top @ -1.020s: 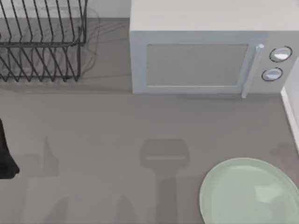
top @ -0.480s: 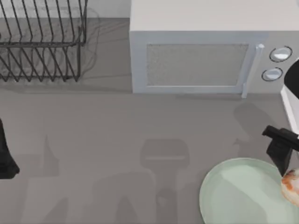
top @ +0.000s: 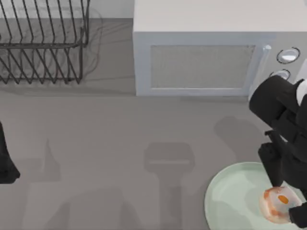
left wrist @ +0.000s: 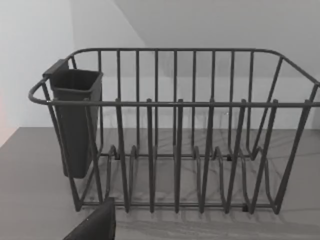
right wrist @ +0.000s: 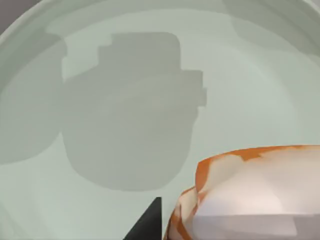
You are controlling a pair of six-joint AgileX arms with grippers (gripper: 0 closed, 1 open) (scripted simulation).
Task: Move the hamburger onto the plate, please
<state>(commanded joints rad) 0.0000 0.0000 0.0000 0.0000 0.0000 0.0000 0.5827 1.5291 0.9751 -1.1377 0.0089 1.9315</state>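
Observation:
The hamburger is a small pale lump with an orange spot, and it hangs over the right part of the mint-green plate at the table's front right. My right gripper is shut on the hamburger, one dark finger on each side of it. In the right wrist view the hamburger looms close above the plate's smooth inside, with a dark fingertip beside it. Whether the hamburger touches the plate I cannot tell. My left arm stays parked at the table's left edge.
A white microwave stands at the back, just behind the right arm. A black wire dish rack sits at the back left; the left wrist view faces the rack and its dark cutlery cup.
My right arm came in from the right edge with the hamburger and carried it leftward and forward over the plate. The left arm has not moved.

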